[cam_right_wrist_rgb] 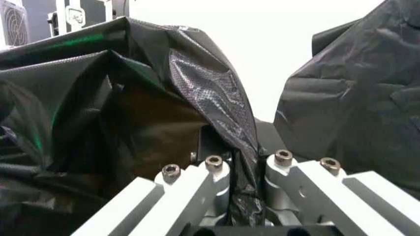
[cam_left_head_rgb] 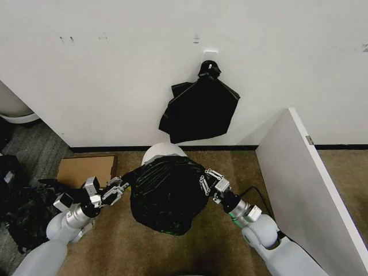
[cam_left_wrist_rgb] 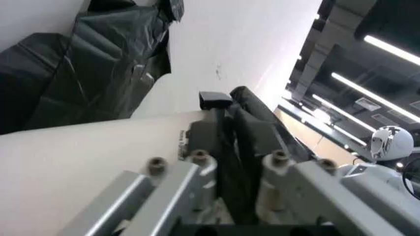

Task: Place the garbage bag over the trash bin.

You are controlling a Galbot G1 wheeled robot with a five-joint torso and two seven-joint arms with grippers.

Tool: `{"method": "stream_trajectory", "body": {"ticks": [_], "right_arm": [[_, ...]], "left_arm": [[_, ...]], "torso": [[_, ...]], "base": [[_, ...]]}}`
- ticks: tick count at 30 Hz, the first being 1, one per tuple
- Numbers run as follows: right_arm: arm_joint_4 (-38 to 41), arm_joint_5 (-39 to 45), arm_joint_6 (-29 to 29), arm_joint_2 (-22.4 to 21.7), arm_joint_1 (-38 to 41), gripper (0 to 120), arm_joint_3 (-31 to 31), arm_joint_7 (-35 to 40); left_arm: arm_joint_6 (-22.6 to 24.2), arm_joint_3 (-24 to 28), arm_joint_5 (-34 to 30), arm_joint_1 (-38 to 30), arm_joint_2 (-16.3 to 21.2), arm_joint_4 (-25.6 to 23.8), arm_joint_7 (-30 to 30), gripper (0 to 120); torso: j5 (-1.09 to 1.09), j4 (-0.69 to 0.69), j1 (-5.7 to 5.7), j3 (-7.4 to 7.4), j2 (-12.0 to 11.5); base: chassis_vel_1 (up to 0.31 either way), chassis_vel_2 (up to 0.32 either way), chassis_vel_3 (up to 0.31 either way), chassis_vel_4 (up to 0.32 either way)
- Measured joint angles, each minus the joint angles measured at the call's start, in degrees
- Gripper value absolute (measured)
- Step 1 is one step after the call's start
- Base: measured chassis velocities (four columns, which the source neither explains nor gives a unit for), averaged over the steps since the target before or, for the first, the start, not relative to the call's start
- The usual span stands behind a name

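While both tools pinch its edges, garbage bag (cam_left_head_rgb: 164,195) drapes trash bin (cam_left_head_rgb: 163,152).

The scene is evenly and brightly lit, glare from ceiling strip lights (cam_left_wrist_rgb: 387,49) is caught, and nearby claw metal is rendered soft.

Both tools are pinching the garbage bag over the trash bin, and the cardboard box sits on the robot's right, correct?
Not quite: the cardboard box is on the robot's left, per the head view. The left tool and right tool do pinch the garbage bag over the trash bin.
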Motion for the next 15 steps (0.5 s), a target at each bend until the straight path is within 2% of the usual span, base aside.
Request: {"method": "stream_trajectory", "body": {"ticks": [2, 3, 15], "right_arm": [[0.01, 0.0, 0.0, 0.0, 0.0, 1, -0.01, 0.0], [0.05, -0.01, 0.0, 0.05, 0.01, 1, -0.05, 0.0], [0.38, -0.09, 0.0, -0.03, -0.11, 1, 0.06, 0.0]], "left_arm": [[0.0, 0.0, -0.01, 0.0, 0.0, 0.0, 0.0, 5], [0.01, 0.0, -0.01, 0.02, 0.01, -0.02, 0.0, 0], [0.15, 0.06, 0.43, 0.03, -0.19, -0.13, 0.91, 0]], "torso": [[0.0, 0.0, 0.0, 0.0, 0.0], [0.0, 0.0, 0.0, 0.0, 0.0], [0.0, 0.0, 0.0, 0.0, 0.0]], "base": [[0.0, 0.0, 0.0, 0.0], [0.0, 0.0, 0.0, 0.0], [0.0, 0.0, 0.0, 0.0]]}}
